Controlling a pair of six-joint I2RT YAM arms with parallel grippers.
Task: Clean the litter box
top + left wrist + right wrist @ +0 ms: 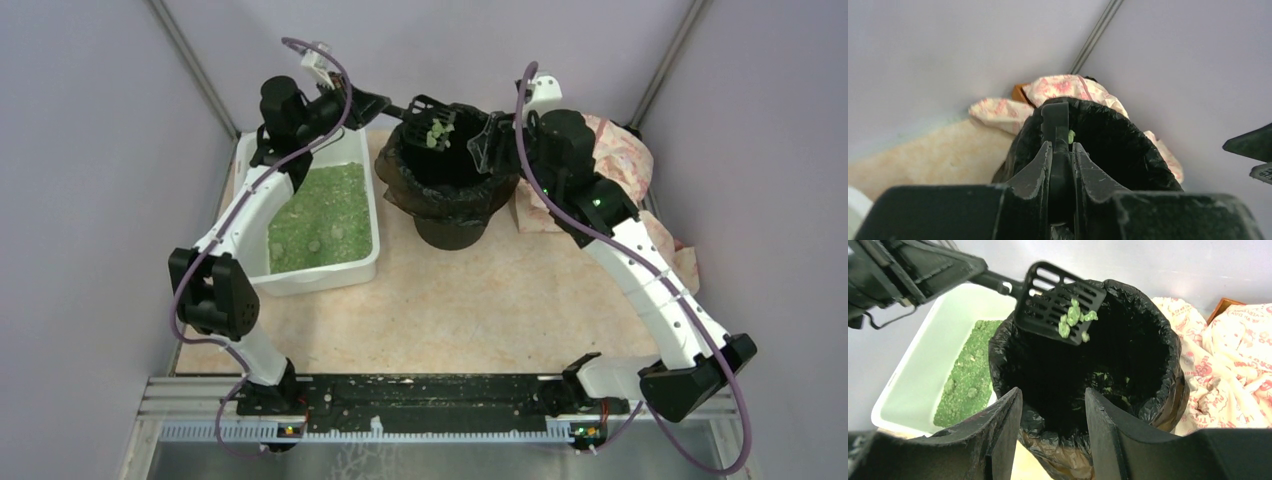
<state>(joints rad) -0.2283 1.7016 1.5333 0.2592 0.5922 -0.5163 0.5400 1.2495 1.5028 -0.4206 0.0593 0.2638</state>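
Observation:
The white litter box (366, 262) with green litter stands at the back left, and its wall (923, 370) shows in the right wrist view. My left gripper (373, 103) (1062, 145) is shut on the handle of a black slotted scoop (432, 120) (1060, 302) (1055, 117). The scoop hangs tilted over the mouth of the black-bagged bin (450, 195) (1168, 340) (1133, 145) with several green clumps (1073, 320) on it. My right gripper (488, 142) (1053, 391) is open, its fingers apart over the bin's right rim.
A pink floral cloth (615, 150) (1233, 355) (1058, 87) lies bunched to the right of the bin against the back wall, with a brown wooden corner (1224, 305) behind it. Grey walls close in the back and both sides.

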